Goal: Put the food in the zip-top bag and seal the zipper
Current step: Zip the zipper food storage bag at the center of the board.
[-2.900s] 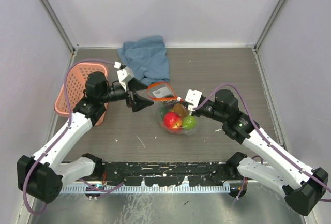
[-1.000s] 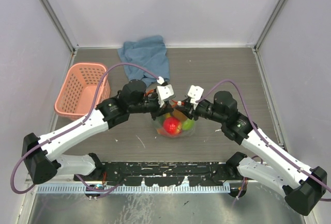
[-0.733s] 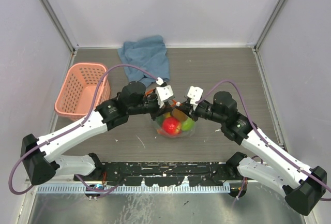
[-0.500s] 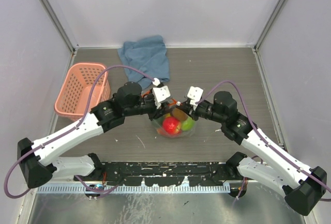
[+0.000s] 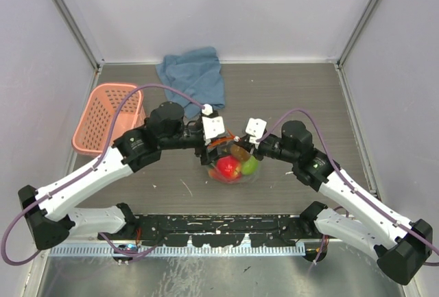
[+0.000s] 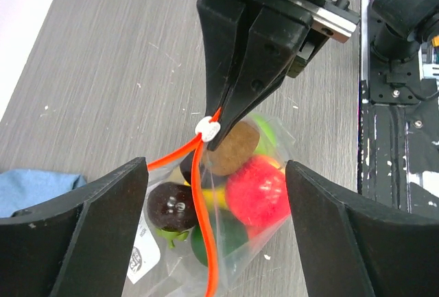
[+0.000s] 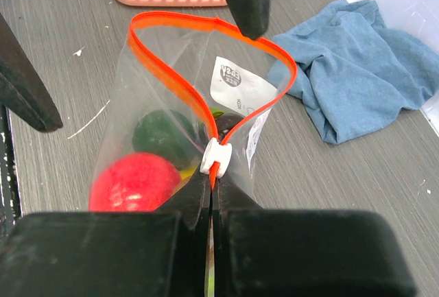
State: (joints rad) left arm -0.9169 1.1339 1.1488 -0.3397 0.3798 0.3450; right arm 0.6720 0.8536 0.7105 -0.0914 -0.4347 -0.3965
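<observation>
We log: right gripper [image 7: 211, 197] pinching the zipper [image 7: 167, 84] beside its white slider [image 7: 215, 156] | left gripper [image 6: 216, 173] spread, straddling the open mouth | zip-top bag [image 7: 241, 91] mid-table, food [image 7: 134, 180] inside | strip loops away from right — left arm nearer the far end.

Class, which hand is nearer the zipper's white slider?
Right. The right hand pinches the zipper just beside the slider; the left hand hangs open, spread wide of it.

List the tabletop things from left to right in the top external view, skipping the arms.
Pink basket → blue cloth → red fruit → green fruit
</observation>
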